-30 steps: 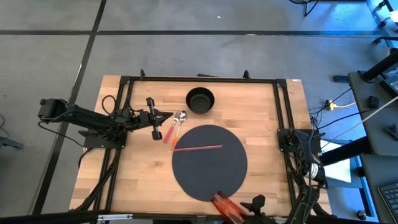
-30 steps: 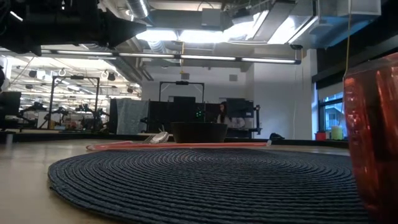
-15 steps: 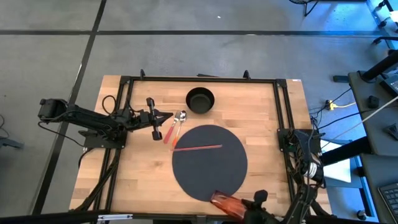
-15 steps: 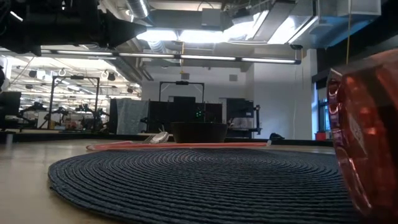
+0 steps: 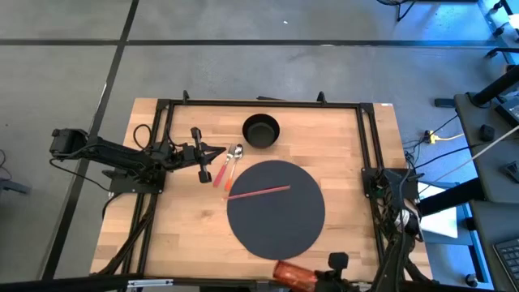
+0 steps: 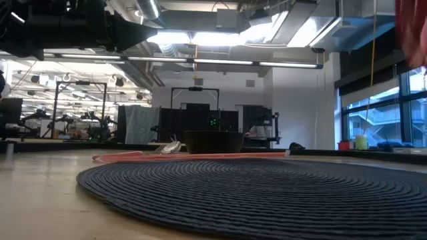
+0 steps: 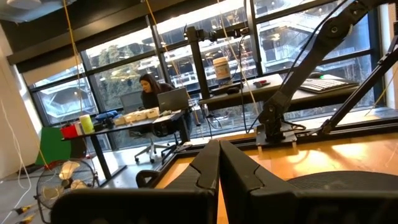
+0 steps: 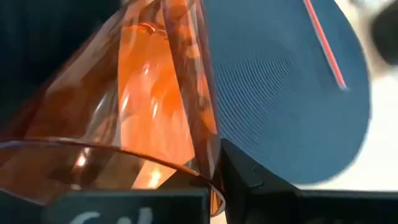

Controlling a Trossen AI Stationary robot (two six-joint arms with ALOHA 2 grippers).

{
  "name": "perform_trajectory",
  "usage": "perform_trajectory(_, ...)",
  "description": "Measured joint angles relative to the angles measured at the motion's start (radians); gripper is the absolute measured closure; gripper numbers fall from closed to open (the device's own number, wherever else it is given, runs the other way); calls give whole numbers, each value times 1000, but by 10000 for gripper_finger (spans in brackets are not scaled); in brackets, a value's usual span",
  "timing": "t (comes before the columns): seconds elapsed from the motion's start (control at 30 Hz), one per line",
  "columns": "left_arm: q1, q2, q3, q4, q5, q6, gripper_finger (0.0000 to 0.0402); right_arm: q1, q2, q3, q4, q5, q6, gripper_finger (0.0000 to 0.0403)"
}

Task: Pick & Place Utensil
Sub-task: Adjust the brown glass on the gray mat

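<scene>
Since a second before: right gripper (image 5: 320, 272) closed on orange cup (image 5: 293, 273), thin wall pinched between narrow jaws; cup lifted off near edge of dark round mat (image 5: 276, 209), tipped, and mat shifted slightly right. Likely clearing the cup, utensil work not begun. Red stick (image 5: 258, 192) lay across mat's far part, spoon (image 5: 234, 156) far-left of it. Left gripper (image 5: 212, 151) shut, empty, parked at left

Utensils on the wooden table (image 5: 340, 162)

A thin red stick (image 5: 258, 192) lies slanted on the round dark mat (image 5: 276, 235), its end overhanging the mat's left edge; a metal spoon (image 5: 235, 156) and a red-handled utensil (image 5: 220, 173) lie side by side near the far edge.
</scene>
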State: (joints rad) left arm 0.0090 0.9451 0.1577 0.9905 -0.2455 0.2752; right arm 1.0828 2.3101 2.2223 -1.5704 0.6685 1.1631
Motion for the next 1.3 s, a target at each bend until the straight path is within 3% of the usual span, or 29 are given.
perform_trajectory(0.13,0,0,0,0,0,0,398,-61,-16,135,19,-31,-106,387)
perform_trajectory(0.27,0,0,0,-7,0,0,398,-140,-131,97,-14,-99,-117,389)
perform_trajectory(0.43,0,-1,-1,-40,-1,69,398,-258,-249,103,-1,-132,-310,389)
perform_trajectory(0.7,0,2,-1,-53,0,133,398,-506,-428,61,0,-330,-436,390)
perform_trajectory(0.83,0,2,-1,-53,0,132,398,-644,-516,-38,0,-458,-487,390)
perform_trajectory(1.1,0,2,-1,-53,0,131,398,-905,-709,-422,-2,-873,-517,390)
perform_trajectory(1.3,-1,2,-1,-55,0,96,398,-1070,-791,-645,0,-905,-571,390)
